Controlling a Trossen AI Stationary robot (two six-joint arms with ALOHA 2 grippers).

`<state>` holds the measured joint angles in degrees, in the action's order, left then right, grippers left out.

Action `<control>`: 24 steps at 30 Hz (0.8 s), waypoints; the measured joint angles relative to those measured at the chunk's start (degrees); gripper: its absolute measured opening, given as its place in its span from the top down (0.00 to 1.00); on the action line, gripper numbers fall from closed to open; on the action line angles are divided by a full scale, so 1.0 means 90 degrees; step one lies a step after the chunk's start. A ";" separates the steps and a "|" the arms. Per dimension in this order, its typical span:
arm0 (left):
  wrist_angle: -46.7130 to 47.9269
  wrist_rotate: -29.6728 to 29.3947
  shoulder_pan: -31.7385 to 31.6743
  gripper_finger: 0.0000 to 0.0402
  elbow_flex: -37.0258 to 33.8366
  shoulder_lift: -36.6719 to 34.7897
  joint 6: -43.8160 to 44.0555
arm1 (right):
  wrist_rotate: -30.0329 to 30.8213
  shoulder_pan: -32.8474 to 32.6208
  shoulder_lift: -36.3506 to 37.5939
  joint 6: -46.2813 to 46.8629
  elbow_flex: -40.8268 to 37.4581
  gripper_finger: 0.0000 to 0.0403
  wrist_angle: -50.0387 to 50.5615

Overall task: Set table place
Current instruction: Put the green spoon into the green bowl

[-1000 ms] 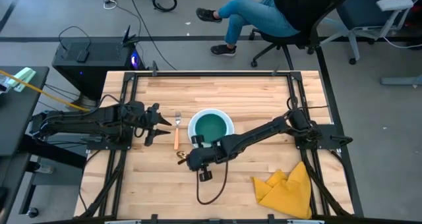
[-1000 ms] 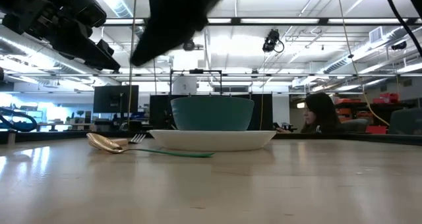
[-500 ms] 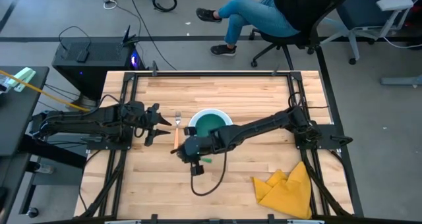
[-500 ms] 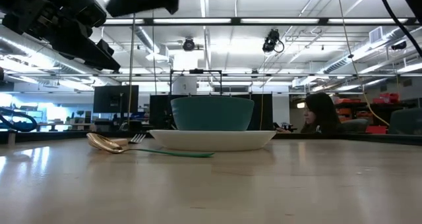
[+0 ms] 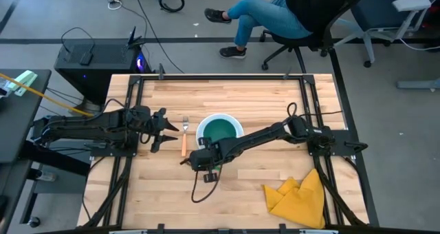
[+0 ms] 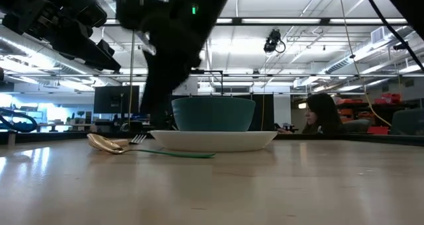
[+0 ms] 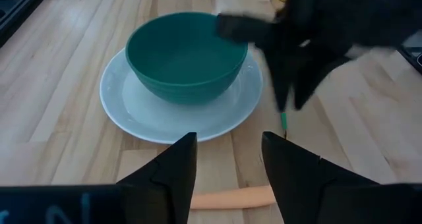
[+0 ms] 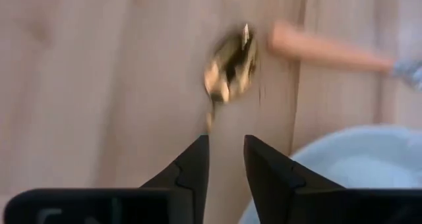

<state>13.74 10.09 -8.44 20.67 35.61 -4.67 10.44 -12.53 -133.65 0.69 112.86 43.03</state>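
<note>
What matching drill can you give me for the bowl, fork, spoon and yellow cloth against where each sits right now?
Things:
1. teal bowl
2. fork
3. spoon
4. yellow cloth

Places:
A. flat on the table, between the left pincer and the plate
B. on the white plate
C. table corner near the right arm's base
D. on the table below the right pincer, bowl end by the fork's handle

Pairs: 1-B, 2-A, 3-D, 4-C

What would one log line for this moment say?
right hand: open above spoon | left hand: open, waiting | bowl on plate
</note>
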 joint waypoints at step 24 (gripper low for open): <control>-0.0016 0.0002 0.0001 0.55 0.0000 0.0001 0.0001 | -0.0231 -0.0033 -0.0174 0.0055 0.0024 0.69 -0.0260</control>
<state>13.59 10.11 -8.43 20.67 35.62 -4.66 8.36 -12.83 -135.22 1.19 113.08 40.69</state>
